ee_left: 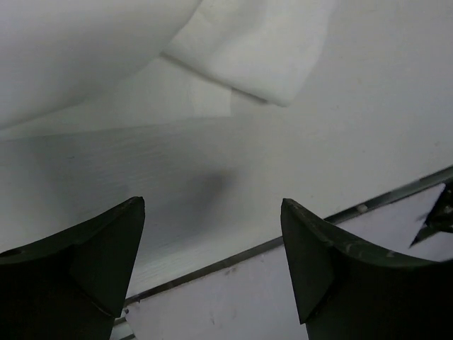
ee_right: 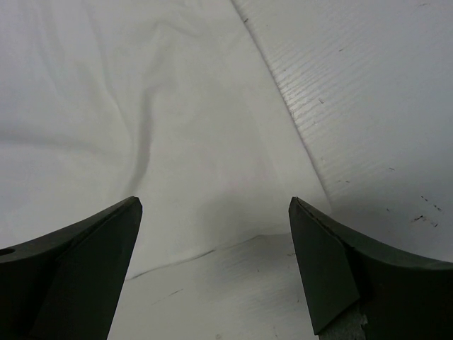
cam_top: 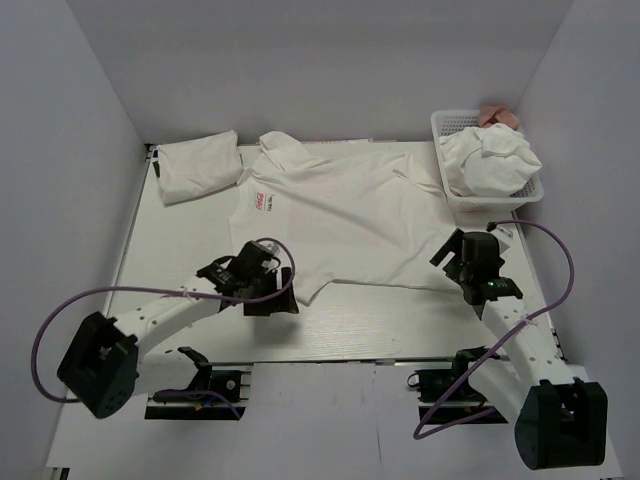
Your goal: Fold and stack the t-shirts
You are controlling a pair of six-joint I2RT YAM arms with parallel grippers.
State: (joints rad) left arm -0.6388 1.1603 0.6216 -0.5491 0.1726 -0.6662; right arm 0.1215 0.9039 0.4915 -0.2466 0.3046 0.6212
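Partly hidden behind the shirts in the white plastic basket (cam_top: 445,125), a pinkish lump (cam_top: 498,113) is unidentifiable; the left arm (cam_top: 170,305) covers the near hem of the spread white cotton t-shirt (cam_top: 340,215), which lies wrinkled mid-table, small red chest print (cam_top: 259,202) up. A folded white shirt (cam_top: 197,165) sits far left; crumpled white shirts (cam_top: 490,160) fill the basket. Left gripper (ee_left: 212,209) gapes over bare table (ee_left: 141,170), right gripper (ee_right: 216,205) gapes above the shirt's edge

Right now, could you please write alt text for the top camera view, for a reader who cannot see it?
A white t-shirt with a small red chest print lies spread on a table, the left gripper and right gripper at its near corners. A folded shirt lies far left; a basket far right holds crumpled shirts.
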